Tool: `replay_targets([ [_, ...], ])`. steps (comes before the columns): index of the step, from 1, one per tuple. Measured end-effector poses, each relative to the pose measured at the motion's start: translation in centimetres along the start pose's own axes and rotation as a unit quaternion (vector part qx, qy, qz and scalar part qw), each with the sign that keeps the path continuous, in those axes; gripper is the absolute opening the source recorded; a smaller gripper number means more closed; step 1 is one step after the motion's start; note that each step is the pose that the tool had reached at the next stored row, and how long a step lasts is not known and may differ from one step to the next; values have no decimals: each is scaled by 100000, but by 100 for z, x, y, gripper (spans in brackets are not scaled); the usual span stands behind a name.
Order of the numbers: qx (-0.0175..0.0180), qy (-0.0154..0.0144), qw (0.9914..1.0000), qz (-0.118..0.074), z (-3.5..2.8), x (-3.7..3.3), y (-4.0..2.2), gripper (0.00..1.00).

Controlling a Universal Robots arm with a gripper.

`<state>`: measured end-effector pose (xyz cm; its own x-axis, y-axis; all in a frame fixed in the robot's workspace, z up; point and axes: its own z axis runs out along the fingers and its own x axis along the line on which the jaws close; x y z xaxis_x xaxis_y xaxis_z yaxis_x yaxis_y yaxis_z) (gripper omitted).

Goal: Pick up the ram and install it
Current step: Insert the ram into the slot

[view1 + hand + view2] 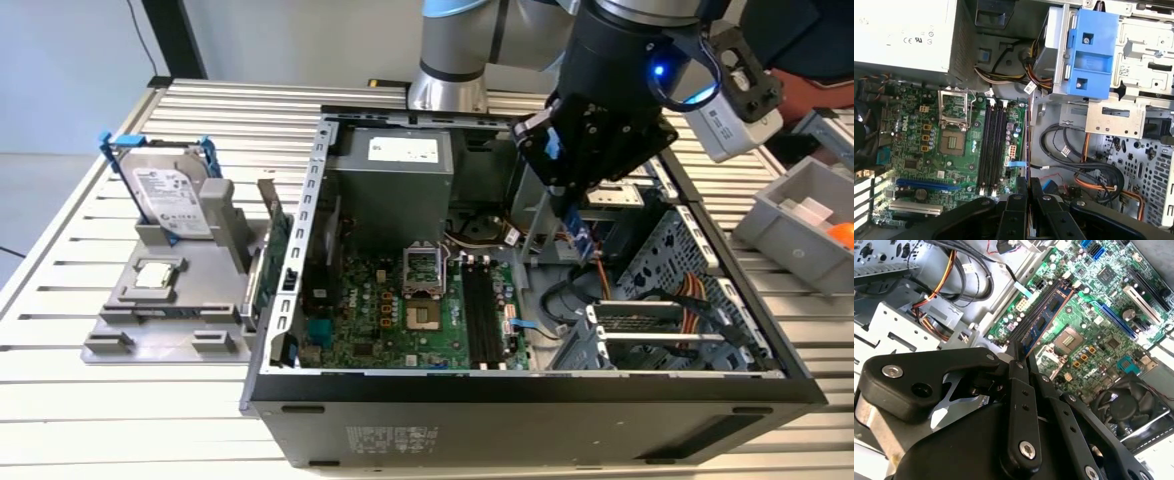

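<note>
My hand [1021, 357] closed on ram [1046, 322], gripping its end. Ram hangs edge-on inside open computer case [534, 395], above green motherboard [919, 150], just beside black slots [991, 145], not seated. Hard drive [167, 195] on counter [80, 400] beside case.

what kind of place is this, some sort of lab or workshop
Most likely a robotics test bench for computer assembly: an open computer case lies on a slatted metal table, with a hard drive propped beside it and a grey parts bin.
</note>
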<state>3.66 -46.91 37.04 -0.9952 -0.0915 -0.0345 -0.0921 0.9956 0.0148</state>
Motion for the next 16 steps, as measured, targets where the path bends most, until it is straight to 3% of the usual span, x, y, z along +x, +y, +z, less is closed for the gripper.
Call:
replay_targets([
  [16, 5, 9, 100000, 2, 116, 10, 6, 0],
])
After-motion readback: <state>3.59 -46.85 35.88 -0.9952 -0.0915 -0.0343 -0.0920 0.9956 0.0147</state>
